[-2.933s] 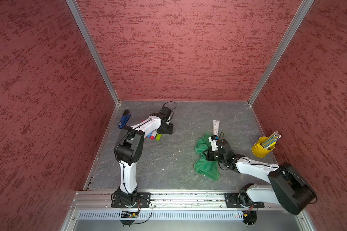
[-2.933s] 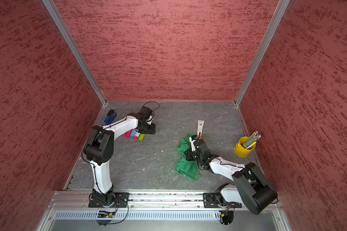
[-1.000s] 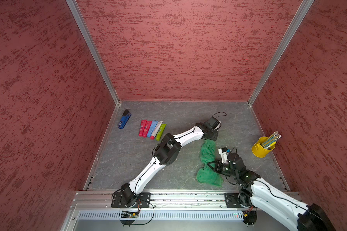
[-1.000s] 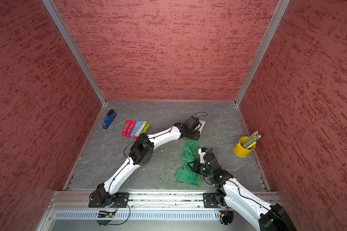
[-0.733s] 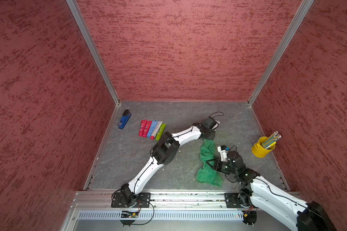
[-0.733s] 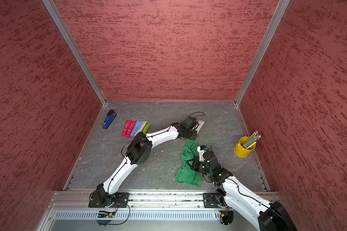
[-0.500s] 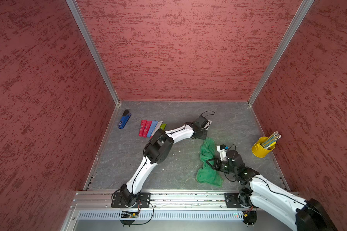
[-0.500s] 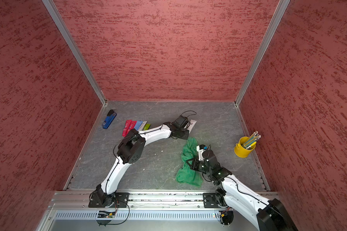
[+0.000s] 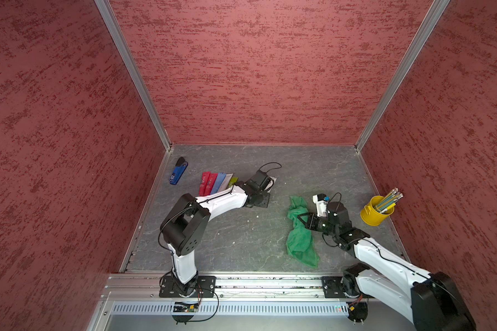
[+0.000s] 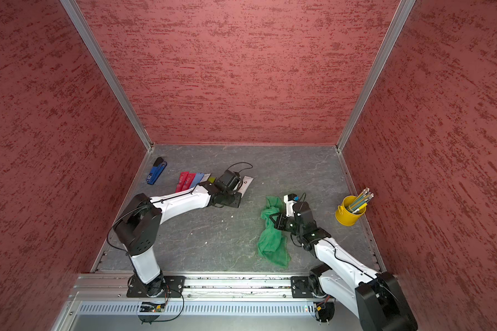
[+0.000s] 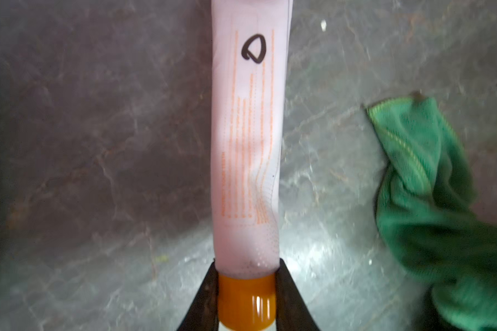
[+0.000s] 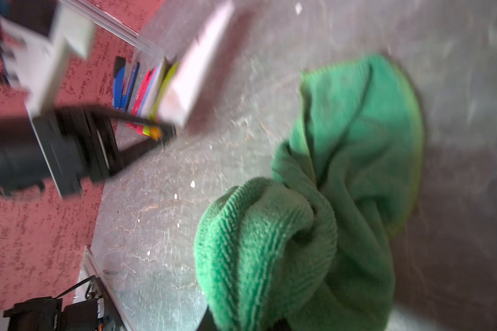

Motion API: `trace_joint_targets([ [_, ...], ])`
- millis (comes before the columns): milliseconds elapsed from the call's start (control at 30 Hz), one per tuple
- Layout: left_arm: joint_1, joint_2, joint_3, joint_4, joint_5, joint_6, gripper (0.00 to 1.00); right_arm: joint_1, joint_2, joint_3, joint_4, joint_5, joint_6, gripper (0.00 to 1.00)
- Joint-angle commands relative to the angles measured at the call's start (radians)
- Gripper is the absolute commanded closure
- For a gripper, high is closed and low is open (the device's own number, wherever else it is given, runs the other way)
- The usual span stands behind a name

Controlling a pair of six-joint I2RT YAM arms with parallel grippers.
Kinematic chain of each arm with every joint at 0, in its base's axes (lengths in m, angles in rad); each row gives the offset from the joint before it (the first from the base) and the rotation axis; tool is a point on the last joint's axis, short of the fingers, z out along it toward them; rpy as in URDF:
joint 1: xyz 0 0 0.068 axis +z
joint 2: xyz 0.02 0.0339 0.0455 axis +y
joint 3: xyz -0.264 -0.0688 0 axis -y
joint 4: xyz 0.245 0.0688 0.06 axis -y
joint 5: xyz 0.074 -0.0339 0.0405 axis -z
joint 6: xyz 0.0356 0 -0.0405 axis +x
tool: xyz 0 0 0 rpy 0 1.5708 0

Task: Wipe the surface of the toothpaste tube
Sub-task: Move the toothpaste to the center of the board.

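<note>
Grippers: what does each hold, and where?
Left gripper: pale pink toothpaste tube, by its orange cap. Right gripper: green terry cloth, by a bunched fold.

Red textured walls, grey stone floor

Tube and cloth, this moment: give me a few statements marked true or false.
1. The left fingers clamp the tube at its orange cap. True.
2. The right fingers hold the green cloth. True.
3. The cloth covers the tube. False: the cloth is apart from it.
4. The yellow cup is empty. False: it holds pencils.
</note>
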Motion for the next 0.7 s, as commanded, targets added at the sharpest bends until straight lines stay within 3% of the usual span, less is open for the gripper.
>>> trace_joint_targets([
  [0,-0.050,-0.090,-0.093,-0.023,-0.041,0.023,0.91,-0.008,0.013,0.090,-0.049,0.077,-0.104,1.00],
  [333,-0.230,-0.283,-0.272,-0.047,-0.120,0.028,0.90,-0.008,0.108,0.185,-0.095,0.093,-0.192,1.00],
  [667,-0.309,-0.271,-0.360,0.036,-0.089,0.042,0.89,-0.007,0.260,0.244,-0.071,-0.027,-0.255,1.00],
])
